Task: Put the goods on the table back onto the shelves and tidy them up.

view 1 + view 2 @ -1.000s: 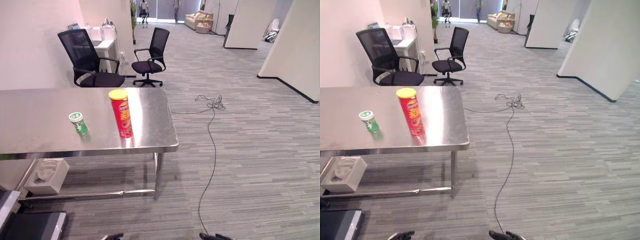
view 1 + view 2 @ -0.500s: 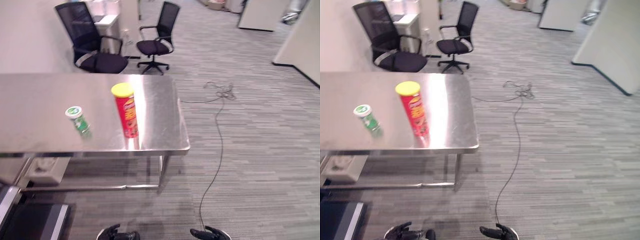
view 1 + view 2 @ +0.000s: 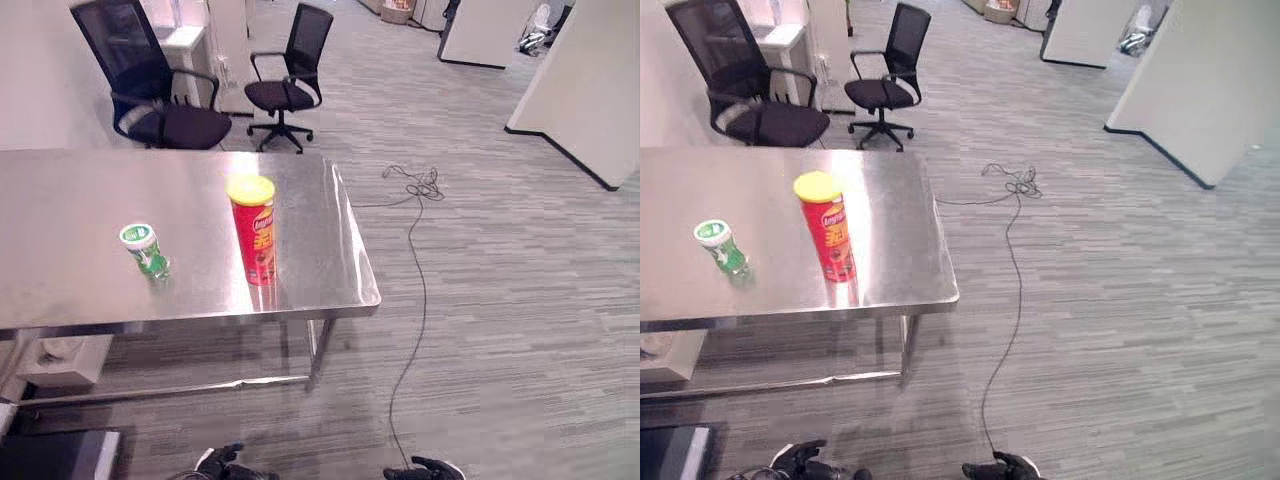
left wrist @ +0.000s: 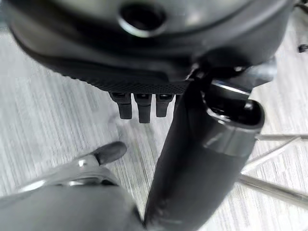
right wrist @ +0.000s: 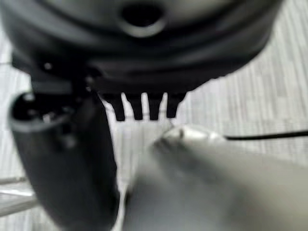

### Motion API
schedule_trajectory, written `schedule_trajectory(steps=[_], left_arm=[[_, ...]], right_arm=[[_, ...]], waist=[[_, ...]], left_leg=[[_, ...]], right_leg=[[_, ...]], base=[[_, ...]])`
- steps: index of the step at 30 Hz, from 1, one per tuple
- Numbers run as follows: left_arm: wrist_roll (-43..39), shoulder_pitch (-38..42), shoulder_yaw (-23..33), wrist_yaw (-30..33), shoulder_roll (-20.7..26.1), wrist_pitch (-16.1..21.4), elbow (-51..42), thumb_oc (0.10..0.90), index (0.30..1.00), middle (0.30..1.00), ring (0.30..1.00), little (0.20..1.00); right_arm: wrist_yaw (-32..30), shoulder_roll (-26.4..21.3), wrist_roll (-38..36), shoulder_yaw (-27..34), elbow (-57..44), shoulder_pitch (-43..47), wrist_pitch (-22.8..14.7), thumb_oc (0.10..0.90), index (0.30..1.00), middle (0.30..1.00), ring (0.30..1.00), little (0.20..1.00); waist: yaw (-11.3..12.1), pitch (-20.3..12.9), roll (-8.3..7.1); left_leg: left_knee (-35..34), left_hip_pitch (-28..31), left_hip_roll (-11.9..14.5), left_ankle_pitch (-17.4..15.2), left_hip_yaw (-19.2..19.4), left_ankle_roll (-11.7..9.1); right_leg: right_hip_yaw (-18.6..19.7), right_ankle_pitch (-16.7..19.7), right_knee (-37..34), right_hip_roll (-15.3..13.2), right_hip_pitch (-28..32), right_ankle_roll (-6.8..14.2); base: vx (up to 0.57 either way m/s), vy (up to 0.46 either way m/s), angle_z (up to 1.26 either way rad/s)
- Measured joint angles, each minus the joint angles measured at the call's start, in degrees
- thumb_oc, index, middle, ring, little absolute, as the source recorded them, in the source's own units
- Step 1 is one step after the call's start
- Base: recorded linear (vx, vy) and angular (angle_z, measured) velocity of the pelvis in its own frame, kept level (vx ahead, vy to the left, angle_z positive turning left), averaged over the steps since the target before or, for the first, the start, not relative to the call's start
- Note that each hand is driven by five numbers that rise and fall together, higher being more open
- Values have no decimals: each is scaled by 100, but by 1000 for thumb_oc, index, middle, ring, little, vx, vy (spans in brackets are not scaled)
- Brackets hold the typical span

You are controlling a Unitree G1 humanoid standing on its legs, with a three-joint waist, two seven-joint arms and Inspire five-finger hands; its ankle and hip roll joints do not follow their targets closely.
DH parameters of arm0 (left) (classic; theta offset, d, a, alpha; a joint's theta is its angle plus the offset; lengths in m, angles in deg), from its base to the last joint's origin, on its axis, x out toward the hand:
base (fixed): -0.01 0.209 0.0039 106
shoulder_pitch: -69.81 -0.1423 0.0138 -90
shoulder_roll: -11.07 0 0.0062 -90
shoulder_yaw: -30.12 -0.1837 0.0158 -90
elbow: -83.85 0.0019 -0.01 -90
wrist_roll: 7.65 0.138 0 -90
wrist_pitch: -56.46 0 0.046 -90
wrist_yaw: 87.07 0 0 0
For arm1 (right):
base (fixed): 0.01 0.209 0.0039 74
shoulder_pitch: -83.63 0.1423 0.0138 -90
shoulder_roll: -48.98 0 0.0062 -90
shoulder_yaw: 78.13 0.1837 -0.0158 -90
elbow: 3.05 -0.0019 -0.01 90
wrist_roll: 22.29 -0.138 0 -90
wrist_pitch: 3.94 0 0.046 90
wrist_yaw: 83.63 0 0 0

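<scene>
A tall red tube of crisps with a yellow lid (image 3: 253, 243) stands upright near the right end of a steel table (image 3: 60, 210). A small green bottle with a white cap (image 3: 144, 251) stands to its left. Both hands hang low, far below the table's front edge: my left hand (image 3: 222, 463) and my right hand (image 3: 428, 468) show at the bottom of the eye views. In the wrist views the left hand (image 4: 139, 103) and right hand (image 5: 142, 106) hang with straight fingers over the carpet, holding nothing.
Two black office chairs (image 3: 285, 62) (image 3: 150, 90) stand beyond the table. A black cable (image 3: 418, 260) runs across the grey carpet to the table's right. A white box (image 3: 60, 358) sits under the table. White partition walls (image 3: 590, 80) stand at the far right.
The whole picture has shifted as the camera moved; the table and goods stay put. Both hands remain low at the bottom edge.
</scene>
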Motion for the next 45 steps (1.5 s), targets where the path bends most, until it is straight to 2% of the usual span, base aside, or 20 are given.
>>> schedule_trajectory(steps=[3, 4, 7, 9, 10, 13, 15, 16, 17, 18, 19, 22, 23, 25, 28, 31, 32, 37, 41, 45], left_arm=[[-114, 17, -27, 16, -48, 44, -67, 800, 900, 900, 900, 900], [-203, 63, -42, 43, -93, 49, -187, 800, 900, 900, 900, 900], [-190, 117, -62, 118, -240, 59, -249, 800, 900, 900, 900, 900], [-171, 113, -62, 132, -202, 55, -241, 800, 900, 900, 900, 900], [-129, 123, -50, 140, -194, 52, -181, 800, 900, 900, 900, 900], [53, 189, -78, 112, -257, 20, -94, 800, 900, 900, 900, 900], [190, 175, -303, 112, -305, 6, -140, 800, 900, 900, 900, 900], [311, 135, -440, 110, -485, 2, -142, 800, 900, 900, 900, 900], [398, 145, -505, 110, -378, 8, -170, 800, 900, 900, 900, 900], [533, 201, -551, 109, -354, -3, -127, 800, 900, 900, 900, 900], [617, 199, -700, 53, -393, -2, -94, 800, 900, 900, 900, 900], [663, 43, -485, -32, -452, 8, -63, 800, 900, 900, 900, 900], [504, -4, -216, 43, -440, -2, 53, 800, 900, 900, 900, 900], [265, -57, -130, 128, -213, -5, 150, 800, 900, 900, 900, 900], [245, -283, -276, 135, -19, -26, 169, 800, 900, 900, 900, 900], [330, -320, -375, 136, 237, -54, 89, 800, 900, 900, 900, 900], [396, -322, -452, 136, 255, -54, 81, 800, 900, 900, 900, 900], [719, -416, -278, -45, -118, 25, 20, 800, 900, 900, 900, 900], [730, -410, -230, -47, -157, 15, 135, 800, 900, 900, 900, 900], [845, -434, -231, -14, -179, 22, 80, 800, 900, 900, 900, 900]], right_arm=[[4, -8, -44, 16, 147, -109, -58, 800, 900, 900, 900, 900], [-21, -66, -43, 84, 398, -59, -63, 800, 900, 900, 900, 900], [-42, -215, -1, 127, 611, 171, 23, 800, 900, 900, 900, 900], [-37, -235, 54, 125, 560, 128, 14, 800, 900, 900, 900, 900], [-32, -234, 154, 41, 527, 172, 10, 800, 900, 900, 900, 900], [-39, -271, 346, 33, 534, 135, 47, 800, 900, 900, 900, 900], [-52, -423, 406, 81, 535, -4, 120, 800, 900, 900, 900, 900], [-60, -616, 439, 133, 508, -133, 117, 800, 900, 900, 900, 900], [-110, -487, 496, 194, 508, -157, 127, 800, 900, 900, 900, 900], [-135, -388, 566, 337, 513, -226, 132, 800, 900, 900, 900, 900], [-131, -385, 569, 820, 485, -234, 108, 800, 900, 900, 900, 900], [-124, -369, 420, 1266, 440, -282, 124, 800, 900, 900, 900, 900], [-123, -265, 270, 1262, 479, -300, 136, 800, 900, 900, 900, 900], [-118, -210, 110, 1253, 475, -411, 115, 800, 900, 900, 900, 900], [-86, -177, 107, 1250, 519, -428, 112, 800, 900, 900, 900, 900], [-28, -160, 67, 1322, 528, -660, 88, 800, 900, 900, 900, 900], [-25, -205, 53, 1347, 533, -739, 83, 800, 900, 900, 900, 900], [-62, -1225, -534, 3237, 563, -1567, 29, 800, 900, 900, 900, 900], [-395, -2002, -925, 4325, 236, -2258, 2, 800, 900, 900, 900, 900], [-818, -1991, -967, 4691, -1188, -2702, -52, 800, 900, 900, 900, 900]], waist=[[161, 3, -82], [264, 53, 32], [327, 121, 279], [287, 119, 329], [248, 91, 344], [207, 28, 391], [157, -63, 527], [27, -200, 843], [-32, -277, 607], [-169, -297, 440], [-322, -314, 438], [-364, -341, 555], [-386, -372, 592], [-368, -397, 478], [-354, -404, 219], [-367, -480, -192], [-361, -497, -239], [-729, -506, 216], [-870, -508, 250], [-962, -502, 295]], left_leg=[[589, -385, -221, -274, -394, -355], [856, -468, -239, -336, -544, -325], [1077, -715, 75, -515, -275, -540], [949, -662, 408, -444, -274, -653], [770, -620, 798, -326, -296, -835], [407, -565, 1260, -94, -469, -1119], [205, -470, 1447, 49, -583, -1136], [201, -406, 1495, 241, -582, -1094], [47, -315, 1143, 283, -491, -1122], [-57, -204, 702, 187, -456, -924], [-88, -119, 306, 18, -413, -638], [-76, 114, -106, -138, -162, -235], [-60, 166, -210, -162, -140, -120], [-55, 189, -302, -205, -99, -52], [-54, 185, -329, -208, -5, -55], [-58, 250, -327, -255, 81, -193], [-64, 274, -308, -305, 136, -284], [-59, 274, 221, -222, 307, -589], [-67, 267, 415, -200, 355, -708], [-83, 270, 427, -209, 353, -713]], right_leg=[[-119, -54, -248, 212, 267, -773], [-204, 162, -480, 223, 413, -975], [-392, 347, -1031, 227, 702, -1084], [-401, 429, -1237, 257, 840, -1068], [-425, 464, -1323, 255, 899, -1008], [-426, 468, -1349, 278, 922, -912], [-446, 530, -1274, 178, 974, -684], [-493, 549, -1252, 164, 1041, -435], [-485, 615, -1219, -225, 1048, -294], [-481, 696, -1090, -641, 1014, -197], [-488, 818, -780, -1068, 953, -323], [-441, 1280, -553, -1542, 832, -269], [-402, 1033, -478, -1611, 870, 61], [-339, 918, -510, -1564, 830, 352], [-330, 915, -832, -1580, 844, 390], [-278, 1364, -1000, -1579, 830, 486], [-275, 1192, -1042, -1532, 861, 509], [-113, 960, -1316, -949, 879, 250], [-66, 969, -1507, -716, 919, 169], [-69, 991, -1557, -699, 945, 147]], base=[[-30, 13, 97], [13, 123, 90], [20, 142, 48], [54, 265, 5], [90, 373, 0], [51, 275, 0], [57, 417, 2], [65, 576, 14], [70, 679, 24], [66, 626, 22], [79, 451, 14], [67, 163, -25], [85, 66, -14], [51, -19, -1], [20, -60, -5], [8, -57, -22], [3, -42, -46], [37, -38, -26], [36, -14, -12], [0, 0, 0]])
